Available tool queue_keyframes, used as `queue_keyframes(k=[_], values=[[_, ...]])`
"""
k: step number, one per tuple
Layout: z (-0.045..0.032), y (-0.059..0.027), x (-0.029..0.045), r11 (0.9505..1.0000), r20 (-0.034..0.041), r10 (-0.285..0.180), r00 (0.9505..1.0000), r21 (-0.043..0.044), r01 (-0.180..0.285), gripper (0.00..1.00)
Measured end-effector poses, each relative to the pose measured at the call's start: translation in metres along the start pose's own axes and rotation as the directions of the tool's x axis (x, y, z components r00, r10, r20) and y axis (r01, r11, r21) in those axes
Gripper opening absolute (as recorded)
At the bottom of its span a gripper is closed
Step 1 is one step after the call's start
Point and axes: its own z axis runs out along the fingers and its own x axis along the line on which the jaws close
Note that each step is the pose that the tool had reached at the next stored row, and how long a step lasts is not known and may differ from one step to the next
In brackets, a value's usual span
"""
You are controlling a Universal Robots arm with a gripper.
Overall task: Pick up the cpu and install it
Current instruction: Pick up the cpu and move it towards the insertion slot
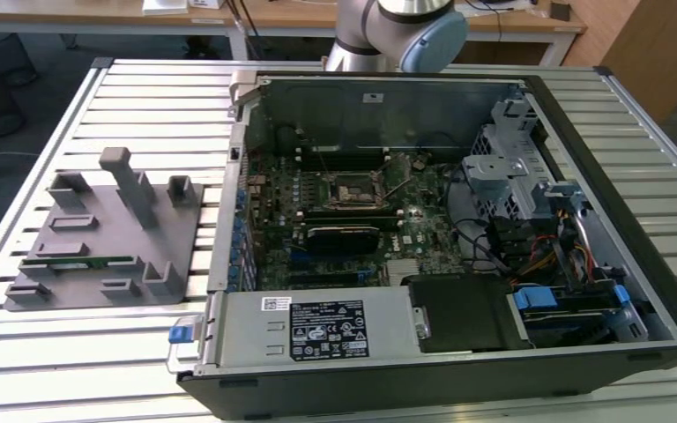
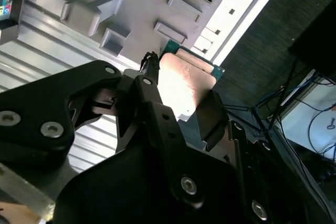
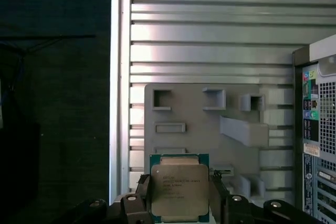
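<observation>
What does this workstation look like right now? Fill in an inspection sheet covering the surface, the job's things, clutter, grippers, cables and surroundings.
Surface: slatted metal table, carrying a grey fixture plate and an open computer case.
Job's things: the cpu is held by its edges above the fixture plate; the motherboard socket sits in the case.
Clutter: a green memory stick lies in the fixture plate.
Grippers: the gripper has its fingers shut on the cpu.
Cables: coloured wire bundle inside the case, at the exterior view's right.
Surroundings: wooden desk beyond the table.
</observation>
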Motion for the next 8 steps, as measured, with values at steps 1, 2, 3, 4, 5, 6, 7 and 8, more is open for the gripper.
queue_keyframes(k=[1,2,3,4,5,6,7,8], values=[[-0.0013,0.0000,0.0000,1.0000,0.0001,0.000,1.0000,-0.0001,0.000,0.53],[-0.0011,0.0002,-0.0004,1.0000,0.0003,0.000,1.0000,-0.0002,0.000,0.53],[-0.0013,0.0002,-0.0018,1.0000,0.0000,0.000,1.0000,0.0000,0.000,0.53],[-0.0011,0.0003,-0.0046,1.0000,-0.0001,0.000,1.0000,0.0000,0.000,0.53],[-0.0009,0.0002,-0.0089,1.0000,0.0000,0.000,1.0000,0.0000,0.000,0.53],[-0.0008,0.0003,-0.0134,1.0000,-0.0001,0.000,1.0000,0.0000,0.000,0.53],[-0.0007,0.0003,-0.0177,1.0000,-0.0001,0.000,1.0000,0.0000,0.000,0.53],[-0.0004,0.0003,-0.0216,1.0000,0.0001,0.000,1.0000,0.0000,0.000,0.53]])
